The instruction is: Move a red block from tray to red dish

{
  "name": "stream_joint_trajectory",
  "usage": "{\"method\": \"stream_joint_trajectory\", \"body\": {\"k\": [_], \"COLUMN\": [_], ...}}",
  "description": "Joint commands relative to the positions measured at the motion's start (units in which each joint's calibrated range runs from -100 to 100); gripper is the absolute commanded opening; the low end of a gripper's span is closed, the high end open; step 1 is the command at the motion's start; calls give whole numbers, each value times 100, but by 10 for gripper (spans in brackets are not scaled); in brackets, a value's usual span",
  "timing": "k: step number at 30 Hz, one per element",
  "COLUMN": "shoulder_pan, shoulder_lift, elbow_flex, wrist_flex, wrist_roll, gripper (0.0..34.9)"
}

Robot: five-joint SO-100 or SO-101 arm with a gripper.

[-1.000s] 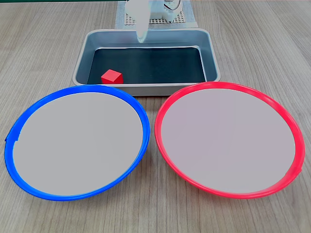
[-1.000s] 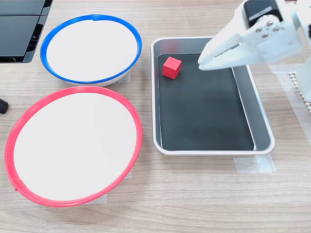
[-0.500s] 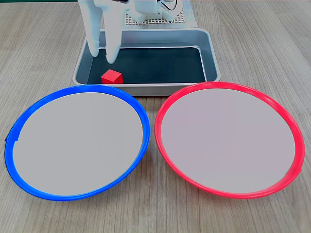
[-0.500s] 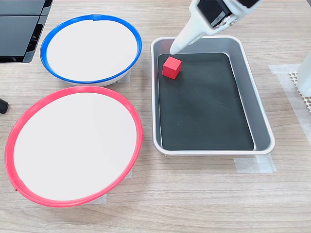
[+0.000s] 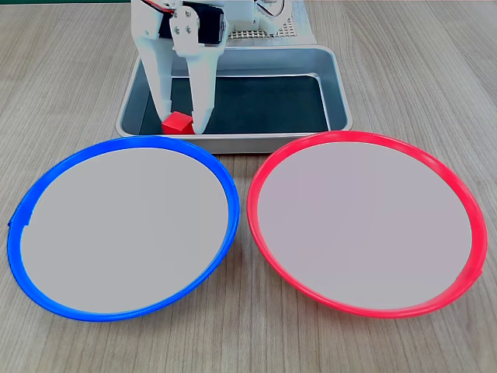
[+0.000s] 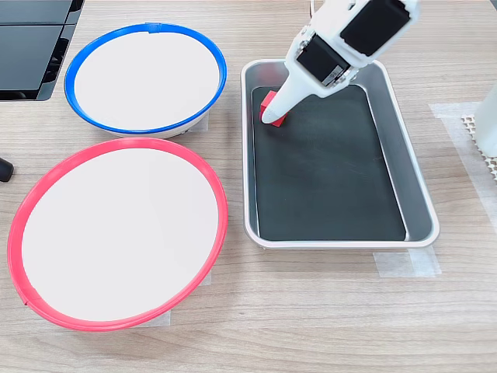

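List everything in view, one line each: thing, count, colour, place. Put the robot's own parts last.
red block: one, bright red, in the tray's corner nearest the blue dish, between the gripper's fingers.
tray: one, grey metal with black bottom, behind both dishes in the first exterior view.
red dish: one, red rim, pale centre, at the first exterior view's right.
blue dish: one, blue rim, pale centre, at the first exterior view's left.
table: one, light wood grain, under everything.
dark equipment: black, at the second exterior view's upper left corner.
gripper: one, white, open, fingers down either side of the red block in the tray.
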Motion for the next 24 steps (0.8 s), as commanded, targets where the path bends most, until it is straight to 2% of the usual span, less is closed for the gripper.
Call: {"method": "stream_joint_trajectory", "body": {"k": [1, 3, 5, 8, 10, 13, 16, 18, 20, 21, 24], "shoulder_pan": [-107, -88, -41, 34, 90, 128, -145, -625, -1528, -1961, -2517], "shoulder_lift": [20, 12, -31, -176, -372, -781, -952, -875, -560, -278, 438], "elbow_flex": [-29, -57, -57, -57, -84, -448, -1495, -2296, -3316, -3816, -4745], "wrist_flex": [-37, 20, 37, 95, 301, 1473, 3545, 4601, 5154, 5138, 4775], "wrist_roll": [112, 200, 308, 420, 527, 703, 640, 186, -855, -1426, -2393], "gripper": [144, 129, 94, 11, 3, 3, 2, 2, 2, 2, 2]}}
